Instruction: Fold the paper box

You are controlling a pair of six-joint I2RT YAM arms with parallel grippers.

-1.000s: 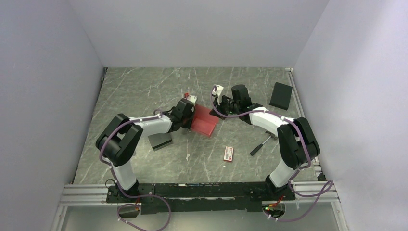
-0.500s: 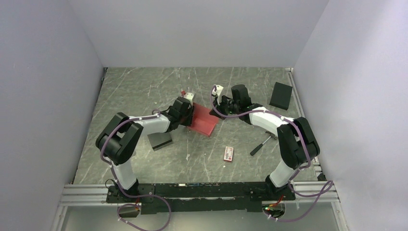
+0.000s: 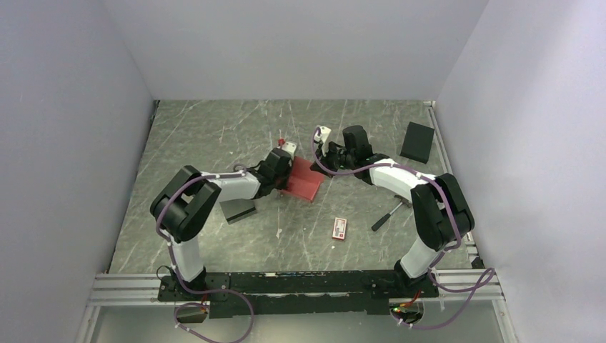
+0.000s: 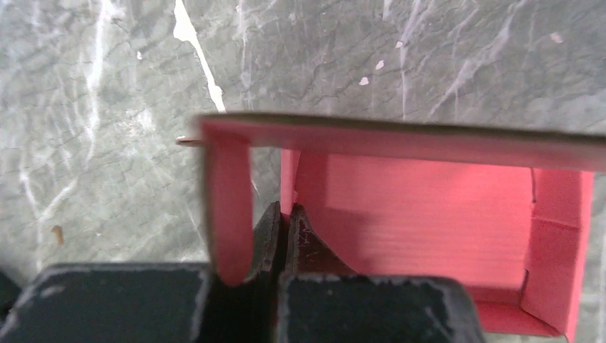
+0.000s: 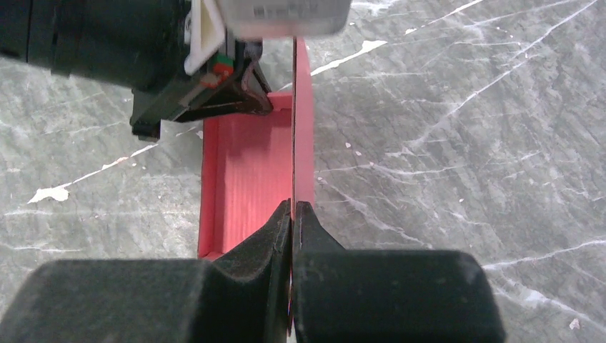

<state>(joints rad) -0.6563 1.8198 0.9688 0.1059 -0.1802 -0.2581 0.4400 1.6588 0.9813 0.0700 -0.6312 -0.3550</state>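
Note:
The red-pink paper box [image 3: 304, 179] lies half folded on the table's middle, walls raised. In the left wrist view the box [image 4: 421, 214] shows its open inside, with a flap edge across the top and a narrow flap hanging down on the left. My left gripper [image 4: 287, 211] is shut on the box's left wall. In the right wrist view the box [image 5: 246, 179] lies ahead and my right gripper [image 5: 293, 207] is shut on its upright right wall. In the top view the left gripper [image 3: 280, 170] is at the box's left side and the right gripper [image 3: 325, 153] at its far right corner.
A black rectangular box [image 3: 417, 141] lies at the far right. A small red-and-white printed packet [image 3: 340, 228] and a black tool [image 3: 386, 214] lie in front of the right arm. A grey block [image 3: 238, 209] sits under the left arm. Walls enclose the table.
The left gripper has moved a little right and nearer, and the box's left side has been drawn in, so the box looks narrower. The right gripper has held still.

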